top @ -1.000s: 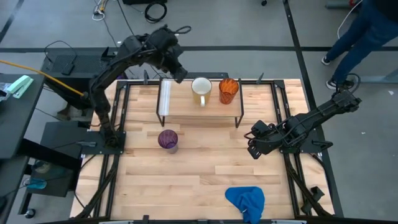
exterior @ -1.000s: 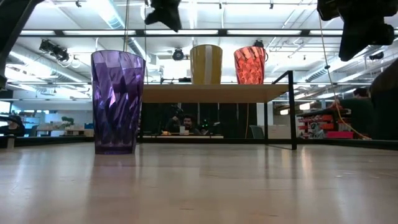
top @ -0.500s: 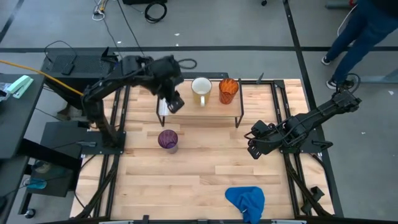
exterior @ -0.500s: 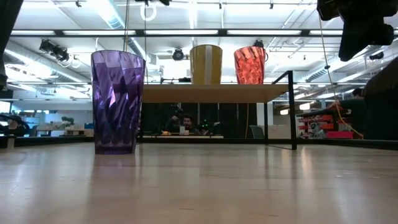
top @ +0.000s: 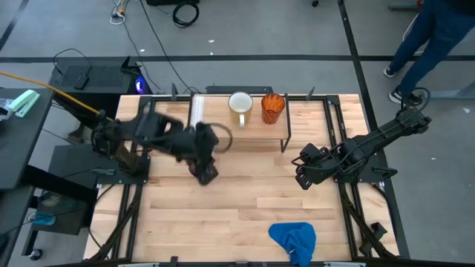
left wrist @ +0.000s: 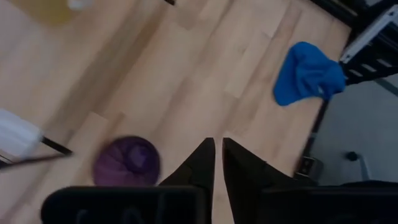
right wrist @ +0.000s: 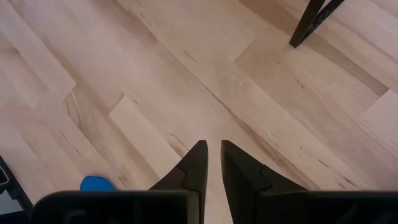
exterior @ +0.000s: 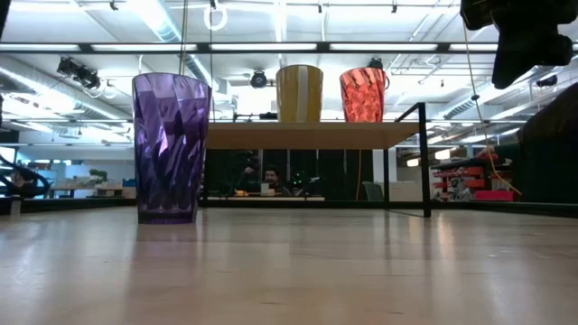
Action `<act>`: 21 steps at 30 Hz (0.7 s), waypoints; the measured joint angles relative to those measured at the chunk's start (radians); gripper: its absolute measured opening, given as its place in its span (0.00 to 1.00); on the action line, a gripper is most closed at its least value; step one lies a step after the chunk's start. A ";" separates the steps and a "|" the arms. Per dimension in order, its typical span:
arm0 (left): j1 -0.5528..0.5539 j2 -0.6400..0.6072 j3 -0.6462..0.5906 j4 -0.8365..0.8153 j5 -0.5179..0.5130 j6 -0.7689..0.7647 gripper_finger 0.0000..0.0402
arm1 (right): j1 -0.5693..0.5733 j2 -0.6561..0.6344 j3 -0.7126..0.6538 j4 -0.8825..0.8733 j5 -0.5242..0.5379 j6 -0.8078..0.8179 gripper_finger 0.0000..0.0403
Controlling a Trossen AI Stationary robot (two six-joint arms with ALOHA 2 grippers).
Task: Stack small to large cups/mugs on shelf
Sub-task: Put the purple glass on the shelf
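The purple tumbler [exterior: 172, 149] stands upright with its base on the tabletop, left of the shelf's front. In the high view my left gripper [top: 208, 172] hovers over it and covers most of the tumbler [top: 194, 169]. The left wrist view shows the tumbler [left wrist: 126, 160] beside my shut fingers [left wrist: 217, 155], apart from them. The yellow mug [top: 240, 106] and the orange cup [top: 272, 107] stand side by side on the shelf [top: 252, 132], also seen as mug [exterior: 299, 93] and cup [exterior: 362, 95]. My right gripper [top: 303, 174] waits slightly open over the table's right side.
A blue cloth [top: 294, 239] lies crumpled near the table's near edge, right of centre. The shelf's black wire leg [right wrist: 314, 22] stands close to my right gripper [right wrist: 213, 155]. Bare tabletop [top: 245, 196] spreads between the tumbler and the cloth. A person [top: 438, 37] stands beyond the far right corner.
My left arm has swung from above the shelf's far left end toward the table's near edge, ending over the purple tumbler. The tumbler, the mug and the orange cup have stayed where they were.
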 joint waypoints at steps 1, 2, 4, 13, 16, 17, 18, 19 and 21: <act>-0.029 0.000 0.000 0.000 -0.013 -0.034 0.09 | 0.000 0.000 0.000 0.000 -0.004 0.000 0.13; -0.056 0.000 0.000 0.000 -0.030 -0.065 0.08 | 0.000 0.000 0.000 0.000 -0.006 0.000 0.13; -0.102 0.000 0.000 0.000 -0.058 -0.127 0.07 | 0.000 0.000 0.000 0.000 -0.007 0.001 0.13; -0.202 -0.046 -0.286 0.000 -0.080 -0.343 0.05 | 0.000 0.000 0.000 0.000 -0.007 0.000 0.13; -0.199 -0.082 -0.445 -0.001 -0.053 -0.410 0.07 | 0.000 0.000 0.000 0.000 -0.007 0.000 0.13; -0.195 -0.100 -0.492 0.000 -0.050 -0.431 0.07 | 0.000 0.000 0.000 0.000 -0.007 0.000 0.13; -0.188 -0.121 -0.534 0.000 -0.050 -0.454 0.08 | 0.000 0.000 0.000 0.000 -0.008 0.000 0.13; -0.180 -0.146 -0.574 -0.001 -0.050 -0.473 0.08 | 0.000 0.000 0.000 0.000 -0.011 -0.001 0.13; -0.158 -0.198 -0.644 -0.001 -0.049 -0.498 0.09 | 0.000 0.000 0.000 0.001 -0.011 -0.006 0.13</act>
